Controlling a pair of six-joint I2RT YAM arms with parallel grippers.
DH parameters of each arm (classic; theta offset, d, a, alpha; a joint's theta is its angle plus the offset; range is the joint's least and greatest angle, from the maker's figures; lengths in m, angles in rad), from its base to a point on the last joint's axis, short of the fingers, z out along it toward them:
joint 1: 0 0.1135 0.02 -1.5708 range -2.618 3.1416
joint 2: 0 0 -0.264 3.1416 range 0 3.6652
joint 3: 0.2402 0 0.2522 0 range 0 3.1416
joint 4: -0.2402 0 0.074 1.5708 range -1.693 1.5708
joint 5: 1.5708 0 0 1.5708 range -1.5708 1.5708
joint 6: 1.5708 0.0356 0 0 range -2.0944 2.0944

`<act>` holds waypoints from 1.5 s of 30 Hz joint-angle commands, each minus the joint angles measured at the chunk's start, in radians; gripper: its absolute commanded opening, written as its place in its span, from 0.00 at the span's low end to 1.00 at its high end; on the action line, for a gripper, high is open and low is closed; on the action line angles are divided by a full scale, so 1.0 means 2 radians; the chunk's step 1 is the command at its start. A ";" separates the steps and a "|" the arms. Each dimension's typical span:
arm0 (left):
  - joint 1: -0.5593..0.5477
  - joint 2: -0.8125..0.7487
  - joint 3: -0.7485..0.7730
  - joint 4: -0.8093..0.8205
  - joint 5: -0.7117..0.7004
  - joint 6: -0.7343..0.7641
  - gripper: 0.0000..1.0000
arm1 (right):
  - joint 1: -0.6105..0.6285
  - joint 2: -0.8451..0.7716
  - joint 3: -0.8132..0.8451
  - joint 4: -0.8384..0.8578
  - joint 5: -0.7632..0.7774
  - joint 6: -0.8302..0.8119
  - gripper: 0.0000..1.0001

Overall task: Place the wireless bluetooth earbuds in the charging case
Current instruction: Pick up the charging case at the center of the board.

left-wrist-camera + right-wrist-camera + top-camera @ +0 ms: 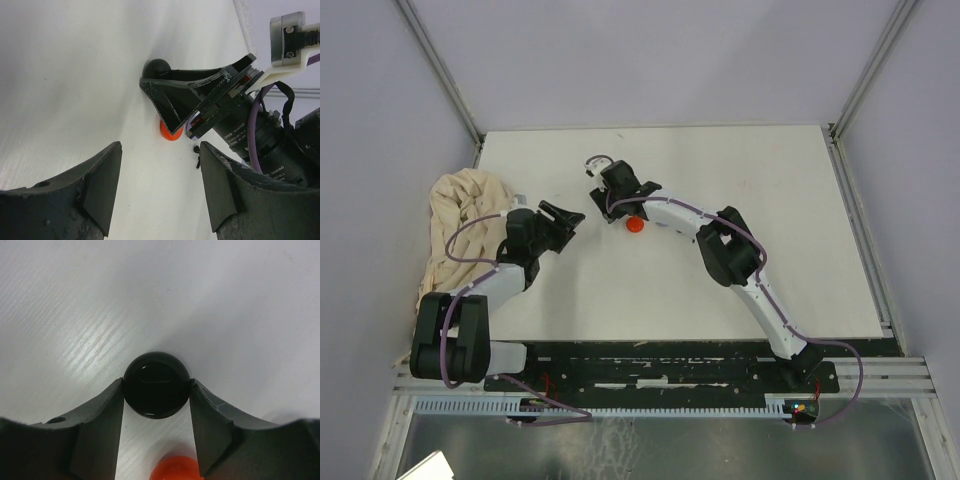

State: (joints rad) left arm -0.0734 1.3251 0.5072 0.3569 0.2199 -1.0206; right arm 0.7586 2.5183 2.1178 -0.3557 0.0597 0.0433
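At eleven o'clock on the table, the right claw pinched a black round case, contents unseen. The left claw gaped wide.

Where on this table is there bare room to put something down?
Bare: the table's right half, from the right arm to the right edge, and the near middle between the arms. Crowded: left of centre, where cloth, left tool, red disc and the right tool, shut on a black disc, sit close.

Glossy smooth black disc; matt white table; soft creased beige cloth.
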 commanded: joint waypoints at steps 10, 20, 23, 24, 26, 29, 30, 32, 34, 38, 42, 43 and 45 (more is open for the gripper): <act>0.006 0.023 -0.005 0.104 0.088 -0.018 0.69 | -0.018 -0.174 -0.241 0.237 -0.082 -0.030 0.15; 0.001 0.047 0.003 0.150 0.157 -0.026 0.69 | -0.026 -0.322 -0.369 0.241 -0.150 -0.046 0.15; -0.010 0.066 -0.005 0.191 0.172 -0.046 0.67 | -0.025 -0.358 -0.406 0.237 -0.177 -0.056 0.15; -0.016 0.074 -0.008 0.202 0.176 -0.051 0.67 | -0.026 -0.369 -0.420 0.237 -0.186 -0.059 0.15; -0.028 0.085 -0.011 0.226 0.180 -0.063 0.66 | -0.026 -0.388 -0.439 0.229 -0.200 -0.062 0.15; -0.041 0.096 -0.021 0.268 0.179 -0.085 0.66 | -0.026 -0.408 -0.457 0.204 -0.207 -0.065 0.15; -0.045 0.098 -0.025 0.281 0.178 -0.094 0.66 | -0.026 -0.414 -0.462 0.198 -0.207 -0.065 0.15; -0.051 0.102 -0.034 0.311 0.177 -0.107 0.65 | -0.026 -0.424 -0.473 0.191 -0.207 -0.065 0.14; -0.059 0.107 -0.040 0.328 0.175 -0.115 0.65 | -0.025 -0.432 -0.488 0.191 -0.208 -0.065 0.14; -0.084 0.111 -0.044 0.349 0.166 -0.119 0.64 | -0.025 -0.440 -0.502 0.192 -0.212 -0.063 0.14; -0.110 0.116 -0.042 0.354 0.153 -0.117 0.63 | -0.026 -0.442 -0.510 0.192 -0.216 -0.063 0.14; -0.115 0.120 -0.040 0.355 0.153 -0.116 0.62 | -0.025 -0.443 -0.511 0.193 -0.216 -0.063 0.14; -0.125 0.126 -0.038 0.362 0.152 -0.118 0.61 | -0.026 -0.444 -0.513 0.195 -0.216 -0.062 0.14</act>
State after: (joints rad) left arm -0.2901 1.5505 0.4213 0.9897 0.5468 -1.2266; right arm 0.7052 1.6836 1.0954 0.0032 -0.3481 -0.0757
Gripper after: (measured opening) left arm 0.623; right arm 0.581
